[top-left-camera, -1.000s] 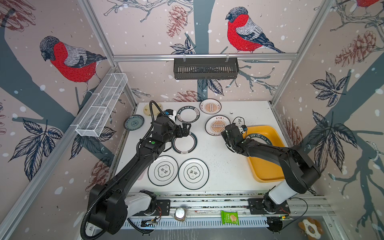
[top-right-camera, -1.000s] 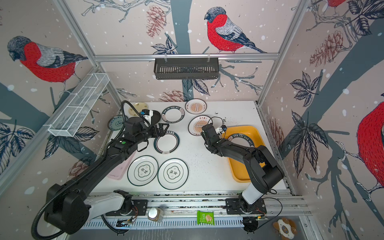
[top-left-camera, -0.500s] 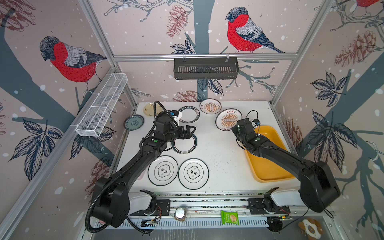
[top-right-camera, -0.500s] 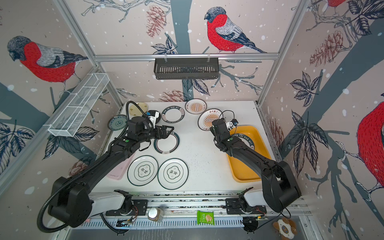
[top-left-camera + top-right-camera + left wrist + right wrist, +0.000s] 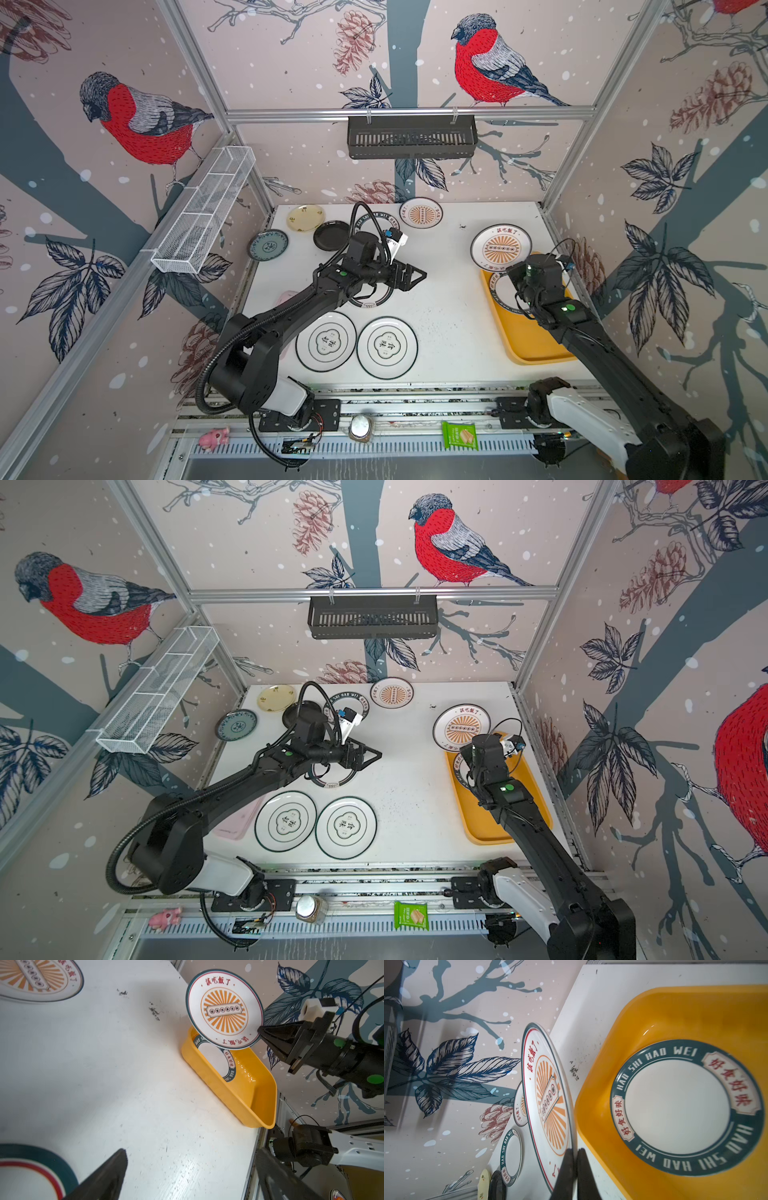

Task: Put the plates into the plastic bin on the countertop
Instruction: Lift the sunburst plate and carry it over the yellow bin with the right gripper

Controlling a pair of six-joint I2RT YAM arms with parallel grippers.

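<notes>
R tool [image 5: 261, 1032] is shut tight on the near rim of a sunburst plate [image 5: 500, 248]. In the R wrist view the fingers [image 5: 565, 1172] are seen pinching that rim, w/ the plate tilted and lifted clear of the tabletop [image 5: 449, 299]. Vs. 1 s ago, the plate has been carried from mid-tabletop across to the far end of the bin [image 5: 536, 357]. Its rim overlaps the bin's far corner in both top views, but most of it is not yet over the bin. One lettered plate [image 5: 679, 1105] is already lying flat in the bin's far half; the near half is bare.

So a 2nd plate is judged to be in transit, approx. one short move plus a lowering from being placed, onto the lettered plate or beside it. Care is likely needed so the tilted edge is not caught on the bin wall.

L tool [image 5: 409, 276] is held wide open w/ nothing in it, above mid-tabletop. It has been shifted slightly toward centre, off another lettered plate [image 5: 369, 305]. The other plates, incl. the emblem plates [image 5: 326, 341], are left untouched on the tabletop, so most of the task is still to be done.
</notes>
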